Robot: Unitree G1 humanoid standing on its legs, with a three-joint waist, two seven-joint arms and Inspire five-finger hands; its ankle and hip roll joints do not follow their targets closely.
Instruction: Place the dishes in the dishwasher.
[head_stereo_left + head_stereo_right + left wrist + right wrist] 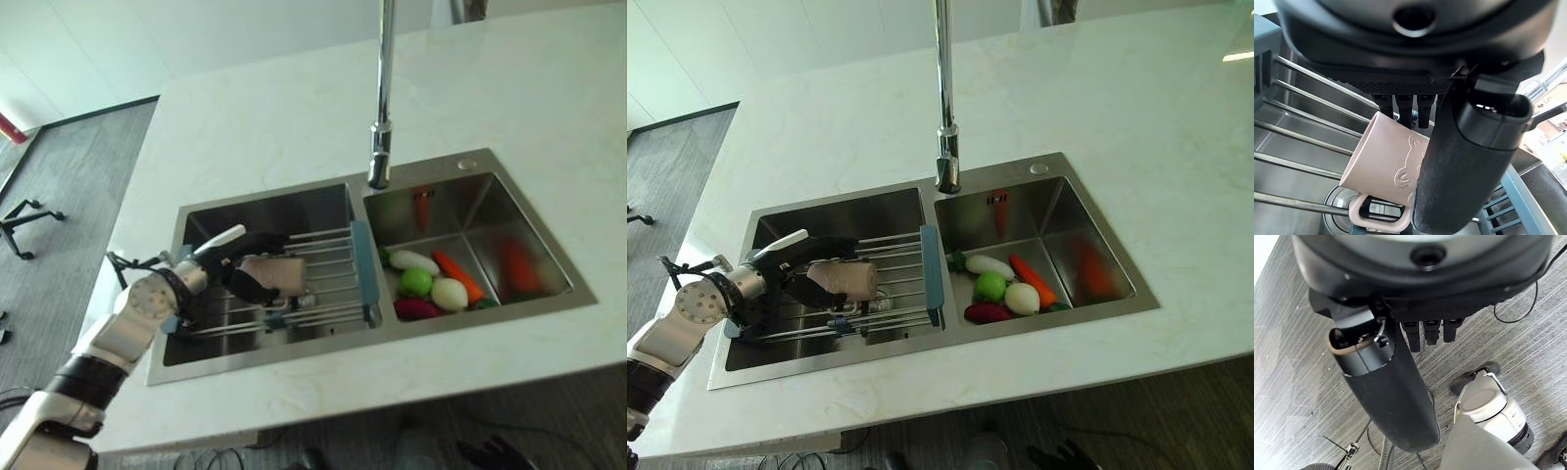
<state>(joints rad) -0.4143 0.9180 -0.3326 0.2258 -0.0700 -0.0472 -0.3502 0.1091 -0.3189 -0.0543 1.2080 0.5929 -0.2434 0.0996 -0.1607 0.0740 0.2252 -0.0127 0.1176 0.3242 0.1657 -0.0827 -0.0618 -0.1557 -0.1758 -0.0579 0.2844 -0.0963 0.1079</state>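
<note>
The left hand [798,262] is reaching in from about eight o'clock and hanging over the left basin of a steel double sink [1087,201] set in a pale stone counter [1136,108]. Its dark fingers and thumb are spread open round a pink mug [850,280], which is lying tilted on its side with the handle turned downward. In the left wrist view the thumb [1464,166] is lying along the mug's [1388,169] side while the fingers are still straight at its far side, and the handle is hanging just above the rods below. The mug is sitting over a wire drying rack [906,257] with blue end pieces, which is spanning the left basin; the rack's right end is lying at about three o'clock of the mug, against the wall dividing the basins.

A tall chrome faucet [945,117] is standing at twelve o'clock of the sink, its spout ending above the divider. In the right basin, a cluster of toy vegetables is lying near the front: a white radish [988,265], a green apple [990,286], an orange carrot [1031,280], a pale round piece [1022,299] and a dark red piece [987,312].

The right hand [1396,396] is hanging over grey floor [1293,357], its fingers straight and holding nothing.
</note>
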